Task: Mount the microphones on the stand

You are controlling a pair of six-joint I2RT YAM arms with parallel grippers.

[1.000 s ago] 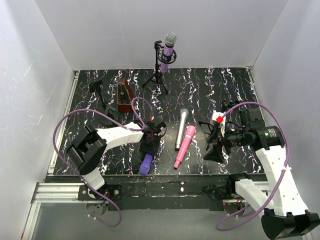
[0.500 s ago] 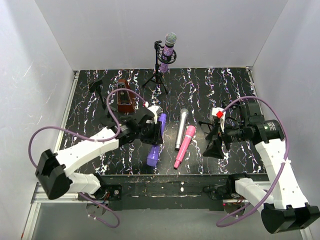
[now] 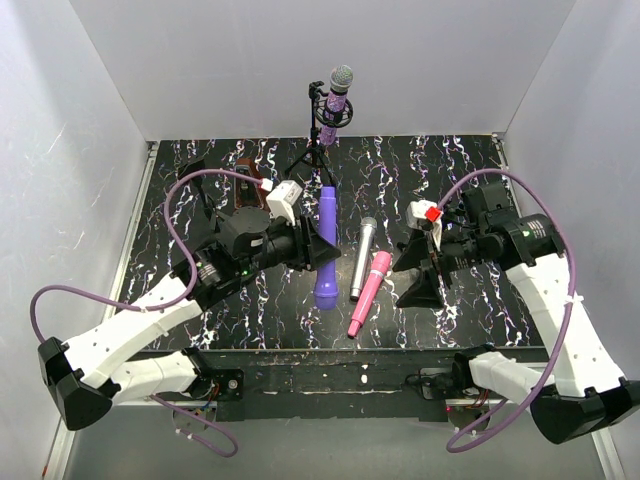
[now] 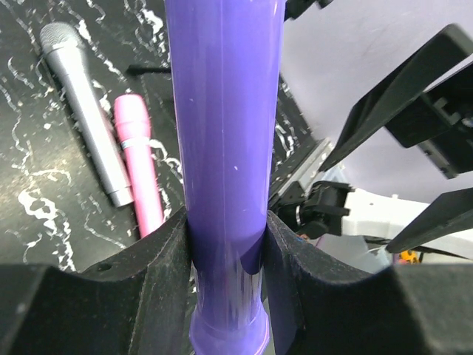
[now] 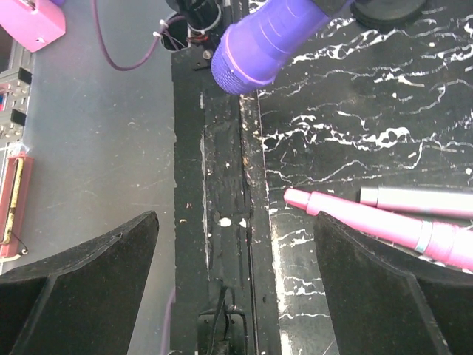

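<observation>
Violet microphone (image 3: pixel 326 250) off the table (image 3: pixel 470 180) now, lifted from the near edge, well away from the stand (image 3: pixel 318 150), to just in front of the stand's legs. Clamped mid-body by left gripper (image 3: pixel 312 246), fingers (image 4: pixel 166 251) snug on both sides of the barrel, clear in the left wrist view. Long axis pointing toward the stand; tilt hard to judge from above. Carried forward and inward by the whole left arm within the last second. Right gripper (image 3: pixel 413 272) wide open, holding nothing, hovering right of the stand and nearer the arm bases, shifted only slightly. Glittery purple microphone (image 3: pixel 339 95) already seated upright in the stand's top clip, unchanged. Silver microphone (image 3: pixel 362 258) and pink microphone (image 3: pixel 368 293) flat on the table, side by side, in front and a little right of the stand, not moved. Meaning for the task: pick-up done for the second of four, transport under way. Likely next: handing the microphone over to the right gripper. No free clip clearly visible from above, so placement spot uncertain. Two more after this one.
</observation>
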